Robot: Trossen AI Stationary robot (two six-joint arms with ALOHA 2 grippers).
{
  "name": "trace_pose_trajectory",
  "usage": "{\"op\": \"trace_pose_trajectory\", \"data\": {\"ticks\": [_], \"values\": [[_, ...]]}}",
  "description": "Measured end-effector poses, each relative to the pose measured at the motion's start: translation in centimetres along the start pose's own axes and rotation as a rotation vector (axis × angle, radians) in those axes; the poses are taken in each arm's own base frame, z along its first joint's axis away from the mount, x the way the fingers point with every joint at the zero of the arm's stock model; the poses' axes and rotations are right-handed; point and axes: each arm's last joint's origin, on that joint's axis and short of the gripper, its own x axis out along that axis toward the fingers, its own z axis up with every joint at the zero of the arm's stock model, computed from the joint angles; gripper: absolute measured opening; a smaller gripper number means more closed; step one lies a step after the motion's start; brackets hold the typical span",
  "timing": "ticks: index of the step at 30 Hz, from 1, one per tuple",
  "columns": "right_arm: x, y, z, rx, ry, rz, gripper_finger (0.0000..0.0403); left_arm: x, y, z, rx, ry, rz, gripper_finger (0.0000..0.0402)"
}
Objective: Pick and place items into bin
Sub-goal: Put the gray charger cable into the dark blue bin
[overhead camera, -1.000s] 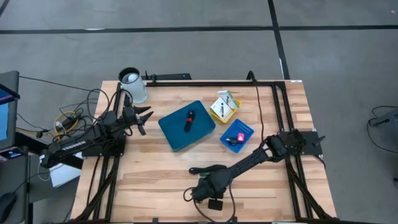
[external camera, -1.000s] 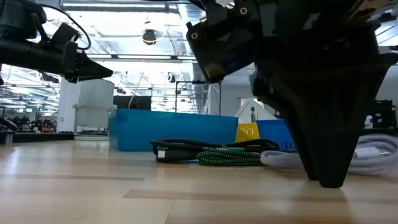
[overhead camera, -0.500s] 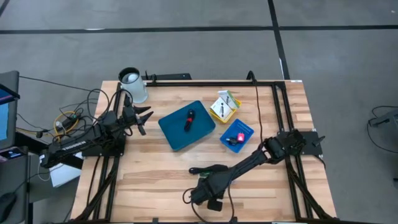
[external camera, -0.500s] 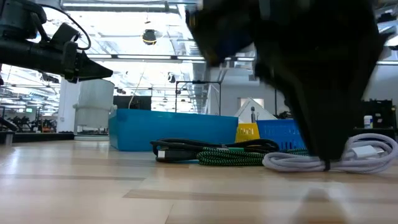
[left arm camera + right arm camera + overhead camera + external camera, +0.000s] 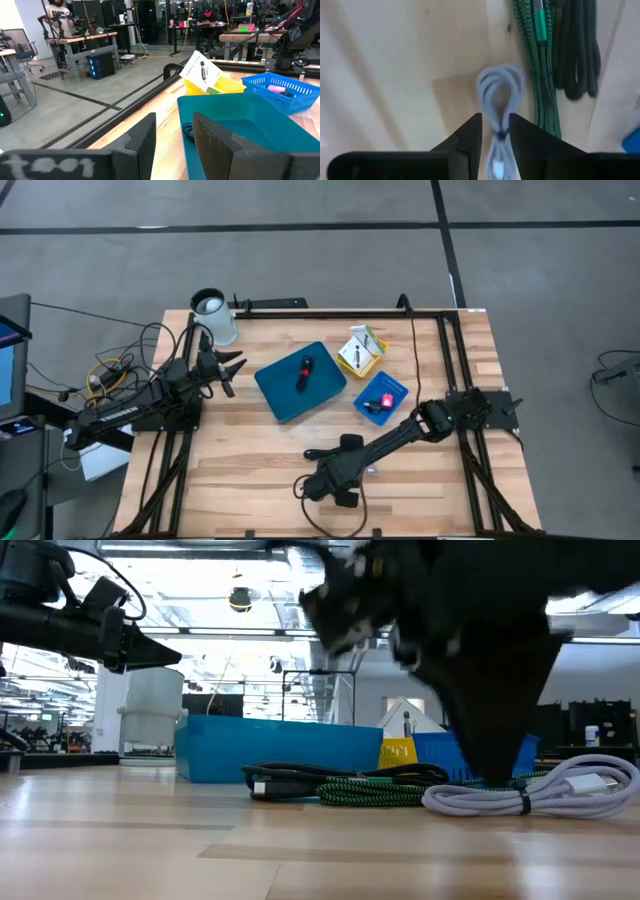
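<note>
Right gripper [image 5: 495,131] hovers over the white coiled cable [image 5: 498,95] near the bench's front edge, fingers slightly parted, gripping nothing. Left gripper [image 5: 228,370] waits, parted, by the left edge.

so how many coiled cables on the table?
3, side by side near the front edge: a white one under the right hand, a green braided one beside it, then a black one. More may be hidden.

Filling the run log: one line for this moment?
right end effector: open, above white cable | left end effector: open, idle beside teal bin
</note>
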Motion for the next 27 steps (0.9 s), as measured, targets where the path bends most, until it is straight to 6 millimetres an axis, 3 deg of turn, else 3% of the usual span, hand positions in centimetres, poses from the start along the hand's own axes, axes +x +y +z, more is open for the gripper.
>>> {"op": "trace_pose_trajectory", "data": {"ticks": [7, 14, 18, 23, 27], "values": [[3.1, -0.3, 1.6, -0.029, 0.061, -0.005, 0.0090, 0.0, 0.0, 0.0, 0.000, 0.000, 0.000, 0.0119], [3.8, 0.1, 1.8, -0.022, 0.091, 0.048, 0.0068, 0.0, 0.0, 0.0, 0.000, 0.000, 0.000, 0.0119], [2.9, 0.4, 1.5, 0.035, 0.079, 0.094, 0.0013, 0.0, 0.0, 0.0, 0.000, 0.000, 0.000, 0.0119], [1.1, 0.8, 1.1, 0.121, 0.016, 0.150, 0.0009, 0.0, 0.0, 0.0, 0.000, 0.000, 0.000, 0.0119], [-2.6, 0.1, 0.1, 0.127, -0.104, 0.150, 0.0007, 0.0, 0.0, 0.0, 0.000, 0.000, 0.000, 0.0119]]}}
